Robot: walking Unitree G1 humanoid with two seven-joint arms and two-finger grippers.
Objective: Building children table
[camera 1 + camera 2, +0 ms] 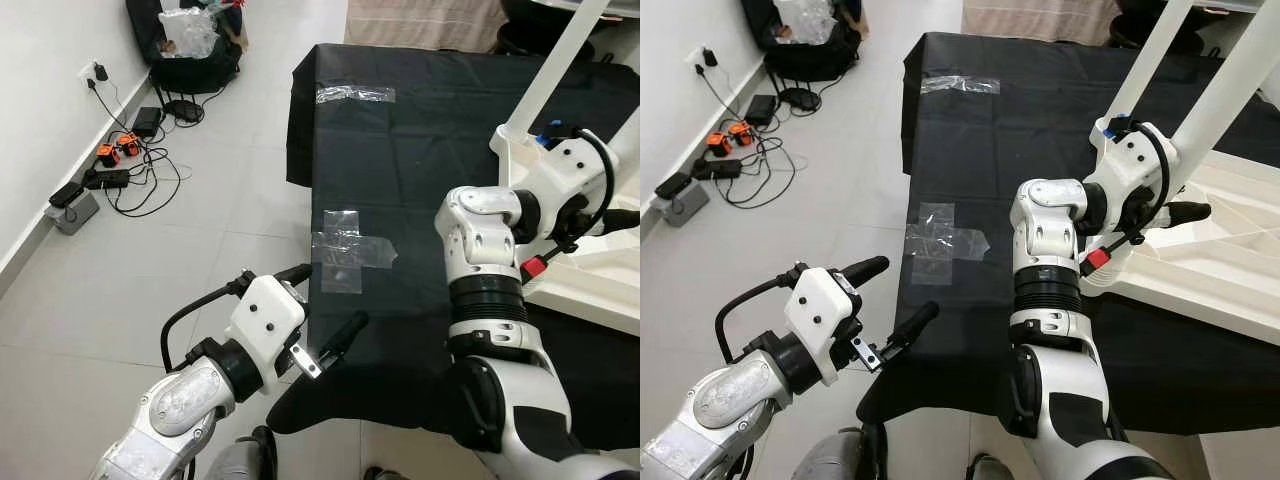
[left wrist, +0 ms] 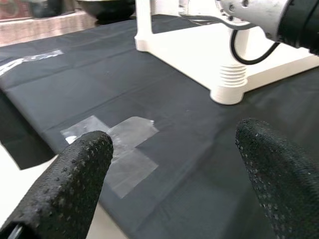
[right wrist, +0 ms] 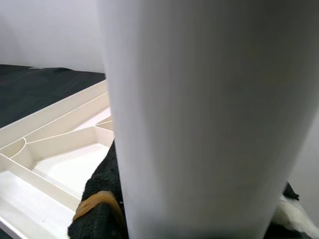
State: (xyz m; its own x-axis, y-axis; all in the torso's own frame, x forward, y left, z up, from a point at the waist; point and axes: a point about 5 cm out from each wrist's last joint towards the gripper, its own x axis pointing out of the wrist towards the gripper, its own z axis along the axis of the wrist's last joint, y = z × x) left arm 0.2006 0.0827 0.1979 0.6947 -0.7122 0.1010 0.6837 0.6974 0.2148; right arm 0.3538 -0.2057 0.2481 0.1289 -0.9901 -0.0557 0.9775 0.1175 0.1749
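Two white table legs point(image 1: 1145, 62) are seen standing up from one upturned white tabletop point(image 1: 1200, 262). One black cloth point(image 1: 420, 130) is spread out, and two patches of clear tape point(image 1: 350, 250) are counted on it. Two grippers, the left gripper point(image 1: 325, 305) and the right gripper point(image 3: 194, 209), are counted.

The left gripper point(image 1: 883, 298) is held out low in front of the robot, and its two black fingers point(image 2: 75, 184) are spread wide apart with nothing between them. The right arm bends up and reaches to the right, and the right gripper point(image 3: 199, 219) squeezes tight around a white table leg point(image 3: 199, 99).
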